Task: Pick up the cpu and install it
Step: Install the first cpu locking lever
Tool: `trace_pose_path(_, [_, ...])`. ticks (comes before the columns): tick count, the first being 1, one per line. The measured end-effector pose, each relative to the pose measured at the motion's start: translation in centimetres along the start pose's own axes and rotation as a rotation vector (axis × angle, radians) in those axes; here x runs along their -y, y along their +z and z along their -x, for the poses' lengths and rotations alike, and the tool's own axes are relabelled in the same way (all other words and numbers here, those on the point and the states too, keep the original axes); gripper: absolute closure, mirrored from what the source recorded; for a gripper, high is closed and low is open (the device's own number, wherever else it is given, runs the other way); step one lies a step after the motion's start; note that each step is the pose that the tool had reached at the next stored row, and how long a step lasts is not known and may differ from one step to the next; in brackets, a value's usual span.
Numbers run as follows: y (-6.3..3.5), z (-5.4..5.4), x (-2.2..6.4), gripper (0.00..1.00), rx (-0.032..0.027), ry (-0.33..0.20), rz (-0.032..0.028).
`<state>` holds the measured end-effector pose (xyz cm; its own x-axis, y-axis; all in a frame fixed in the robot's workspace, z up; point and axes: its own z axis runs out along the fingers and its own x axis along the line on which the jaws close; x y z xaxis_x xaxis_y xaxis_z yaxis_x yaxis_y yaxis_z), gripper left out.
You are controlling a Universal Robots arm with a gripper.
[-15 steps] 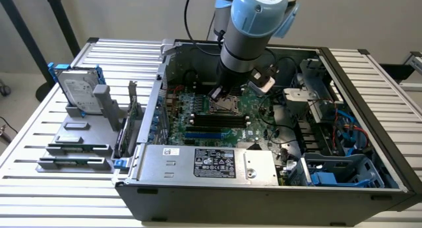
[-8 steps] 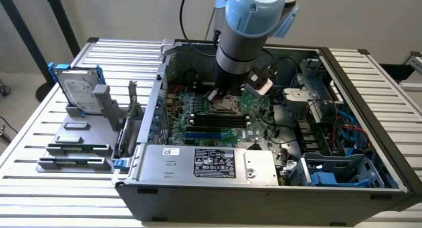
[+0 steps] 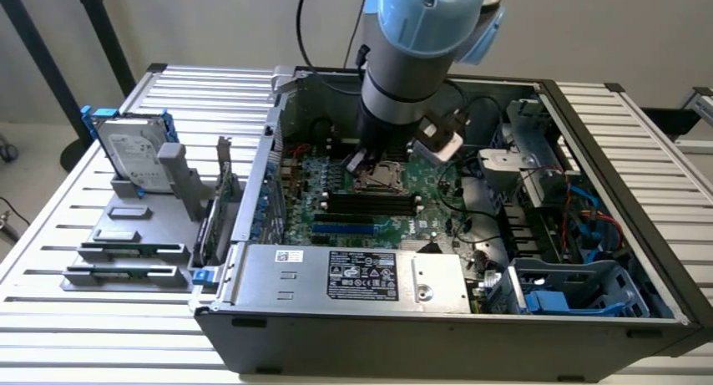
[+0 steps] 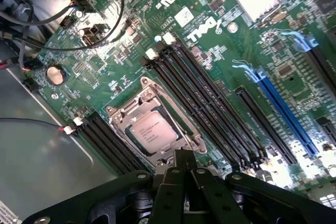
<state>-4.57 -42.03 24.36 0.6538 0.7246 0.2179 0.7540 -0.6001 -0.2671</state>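
Note:
The cpu (image 4: 154,131), a small square chip with a silver top, lies flat in the metal-framed socket (image 4: 184,127) on the green motherboard (image 4: 105,82). My gripper (image 4: 184,157) hangs just above the socket's edge, its black fingers pressed together with nothing between them. In the exterior view the arm reaches down into the open computer case (image 3: 624,260), with the gripper (image 3: 360,161) right over the socket (image 3: 386,176).
Black memory slots (image 4: 210,103) and a blue card slot (image 4: 283,109) run beside the socket. Loose cables (image 4: 31,35) lie at the board's edge. Outside the case, on the exterior view's left, stand a hard drive in a blue bracket (image 3: 132,155) and grey blocks (image 3: 123,253).

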Motion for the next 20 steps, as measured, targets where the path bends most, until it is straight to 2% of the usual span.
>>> trace_pose_path(5, [-0.39, 0.9, -0.05, 0.89, 0.0015, 0.001, -0.0019])
trace_pose_path(8, [-0.37, 1.3, 0.29, 0.89, 0.0050, 0.003, -0.0062])
trace_pose_path(10, [-0.32, 1.5, 0.51, 0.89, 0.0056, 0.003, -0.0069])
trace_pose_path(20, [0.47, 1.7, 0.84, 0.89, 0.0067, 0.000, -0.0076])
